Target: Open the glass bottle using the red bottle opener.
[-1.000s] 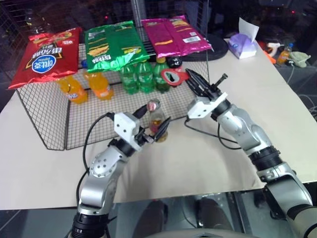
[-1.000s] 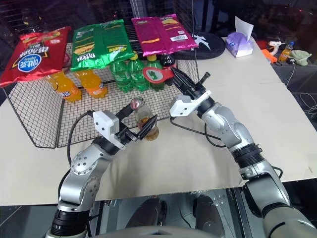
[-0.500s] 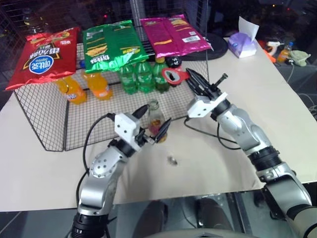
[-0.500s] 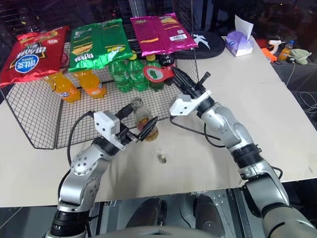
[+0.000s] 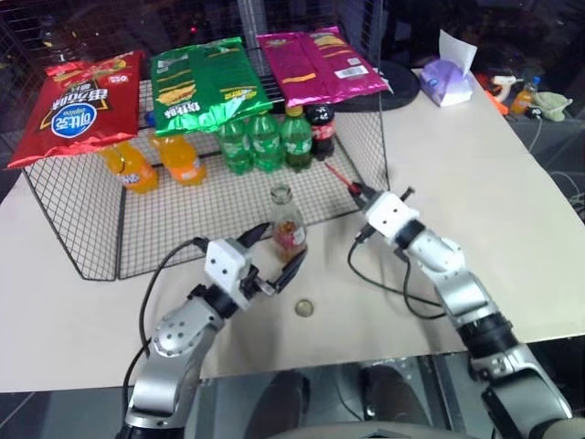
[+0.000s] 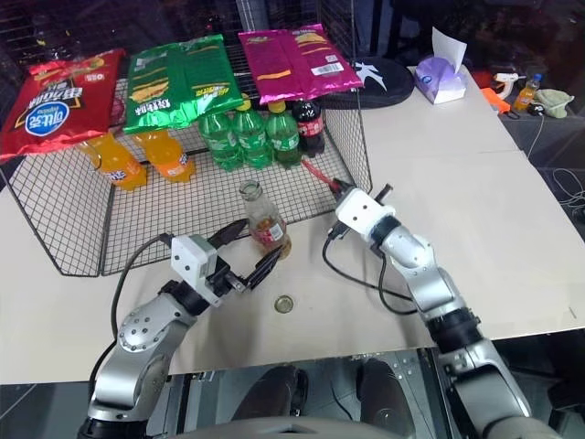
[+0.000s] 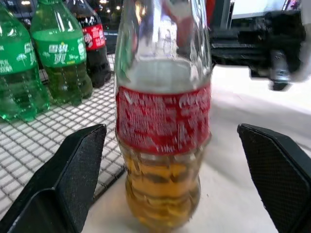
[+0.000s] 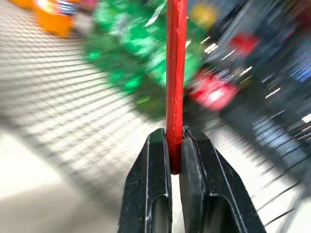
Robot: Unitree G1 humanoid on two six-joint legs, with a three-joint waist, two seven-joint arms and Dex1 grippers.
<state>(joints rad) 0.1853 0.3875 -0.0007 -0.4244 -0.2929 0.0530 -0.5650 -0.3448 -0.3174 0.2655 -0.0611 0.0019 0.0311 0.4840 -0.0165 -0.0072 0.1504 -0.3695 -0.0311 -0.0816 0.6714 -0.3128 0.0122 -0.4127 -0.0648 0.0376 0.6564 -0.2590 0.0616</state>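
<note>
The glass bottle point(image 5: 289, 224) stands upright on the table at the front edge of the wire rack. It holds amber drink, has a red label, and its mouth is bare. A small round metal cap point(image 5: 304, 308) lies on the table in front of it. My left gripper point(image 5: 275, 251) is open just before the bottle, with its fingers point(image 7: 73, 170) wide on either side and not touching the bottle point(image 7: 163, 121). My right gripper point(image 5: 360, 189) is to the right of the bottle and shut on the red bottle opener point(image 8: 176, 73). The opener point(image 5: 337, 175) sticks out edge-on toward the rack.
The wire rack point(image 5: 82, 210) holds orange soda bottles point(image 5: 155, 163), green soda bottles point(image 5: 265, 142) and a dark cola bottle point(image 5: 322, 130), with chip bags point(image 5: 196, 82) on top. A tissue box point(image 5: 448, 82) sits far right. A black cable point(image 5: 393, 288) trails on the table by my right arm.
The cap came off the bottle and now lies on the table. My right gripper sank and rolled, turning the opener edge-on. My left gripper dropped and drew back from the bottle, staying open.
</note>
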